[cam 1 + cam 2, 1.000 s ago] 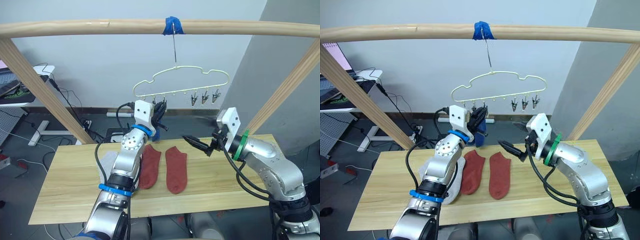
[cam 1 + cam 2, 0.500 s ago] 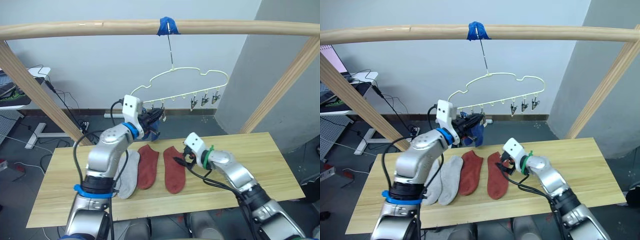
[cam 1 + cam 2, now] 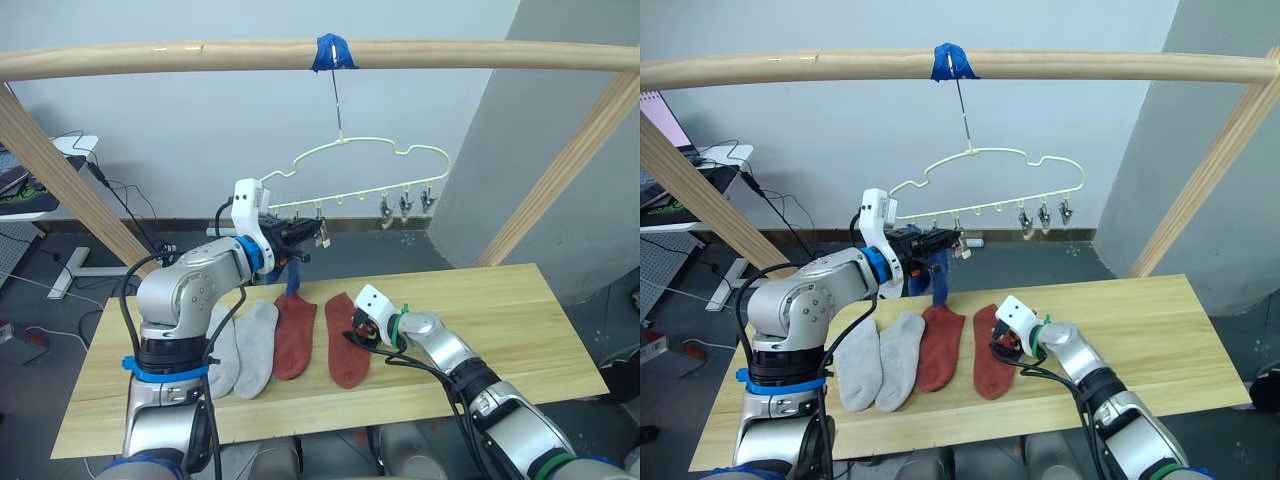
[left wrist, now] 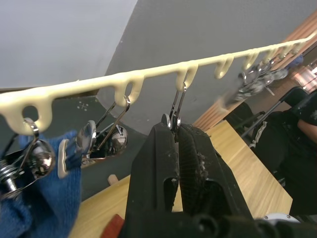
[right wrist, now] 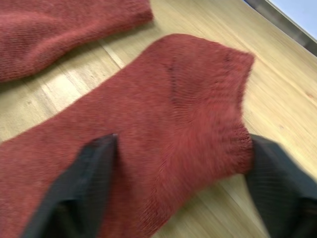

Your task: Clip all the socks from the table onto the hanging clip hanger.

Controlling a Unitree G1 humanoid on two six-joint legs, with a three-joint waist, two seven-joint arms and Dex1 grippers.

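Note:
The cream clip hanger (image 3: 372, 150) hangs from the pole. A blue sock (image 3: 293, 272) dangles from one of its left clips. My left gripper (image 3: 312, 232) is up at the clip row, shut on the upper end of a metal clip (image 4: 177, 104) beside the blue sock (image 4: 44, 198). On the table (image 3: 500, 320) lie two grey socks (image 3: 222, 345) (image 3: 258, 335) and two rust red socks (image 3: 296, 335) (image 3: 345, 350). My right gripper (image 5: 178, 193) is open and low over the right red sock (image 5: 173, 114), with its fingers (image 5: 74, 193) straddling the cuff end.
A round wooden pole with blue tape (image 3: 335, 50) spans overhead, with slanted posts (image 3: 60, 170) (image 3: 560, 170) at both sides of the table. Three bare clips (image 3: 405, 205) hang at the hanger's right end. Cables and a desk stand on the floor at the back left.
My left gripper let go of the clip that holds the blue sock. That gripper shifted to the neighbouring clip. My right gripper came down onto the right red sock.

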